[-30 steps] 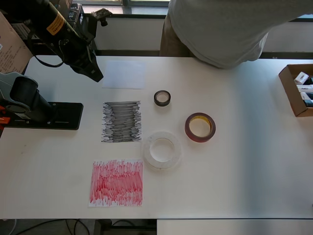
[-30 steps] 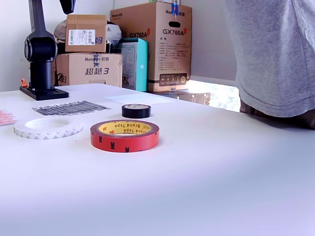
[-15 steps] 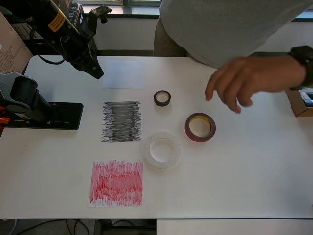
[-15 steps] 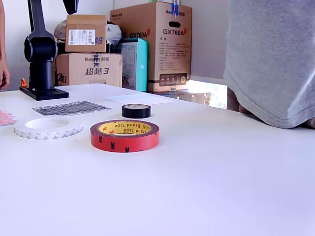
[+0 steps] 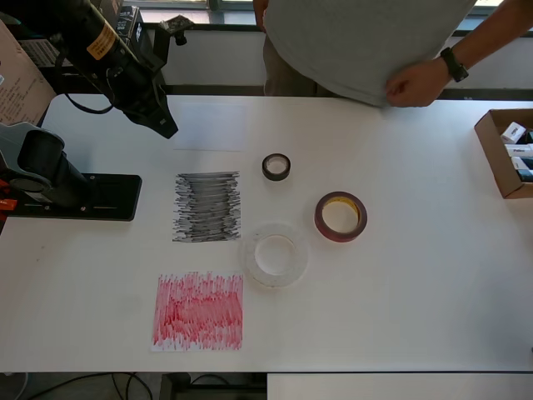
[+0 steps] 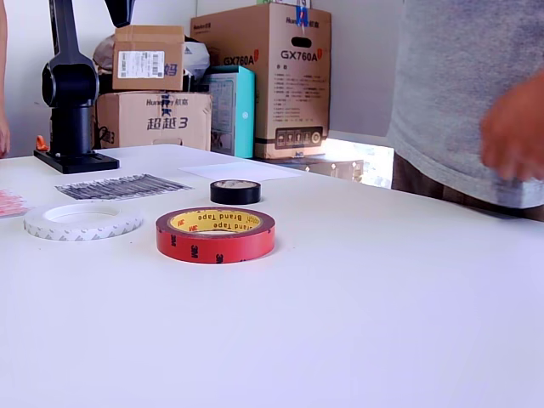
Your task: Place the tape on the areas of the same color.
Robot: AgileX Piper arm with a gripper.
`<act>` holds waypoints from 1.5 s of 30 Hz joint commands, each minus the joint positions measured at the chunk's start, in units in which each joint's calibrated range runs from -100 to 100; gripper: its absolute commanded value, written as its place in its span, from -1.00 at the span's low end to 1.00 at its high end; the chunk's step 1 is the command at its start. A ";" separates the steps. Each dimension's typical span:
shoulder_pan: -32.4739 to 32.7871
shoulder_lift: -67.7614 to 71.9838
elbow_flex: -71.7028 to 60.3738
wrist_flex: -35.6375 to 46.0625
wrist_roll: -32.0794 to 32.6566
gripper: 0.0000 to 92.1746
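Three tape rolls lie flat on the white table. The small black one [image 5: 276, 167] [image 6: 235, 192] is farthest back. The dark-red one with a yellowish core [image 5: 341, 217] [image 6: 216, 235] lies to its right in the overhead view. The large translucent white one [image 5: 276, 255] [image 6: 82, 222] rests beside the black scribbled patch [image 5: 206, 207] [image 6: 123, 186]. The red scribbled patch [image 5: 198, 310] [image 6: 7, 202] and the plain white sheet [image 5: 212, 125] [image 6: 242, 170] are bare. My gripper [image 5: 166, 127] [image 6: 119, 10] hangs high over the sheet's left edge, its fingers together in a point, holding nothing.
The arm's black base [image 5: 75, 196] sits at the table's left in the overhead view. A person in a grey shirt [image 5: 366, 42] stands at the far edge, hand [image 5: 412, 83] near the rim. An open cardboard box [image 5: 504, 150] stands at the right, stacked cartons [image 6: 259, 81] behind.
The person's hand, which reached over the table near the black and red rolls, has pulled back to the far edge. The arm has barely shifted; the rolls lie where they were.
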 commanded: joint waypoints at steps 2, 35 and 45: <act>0.32 -1.09 0.43 -0.63 -0.06 -0.99; 0.16 -1.37 -0.39 -3.51 3.79 -0.26; 0.24 -1.37 -0.39 -3.51 3.70 -0.19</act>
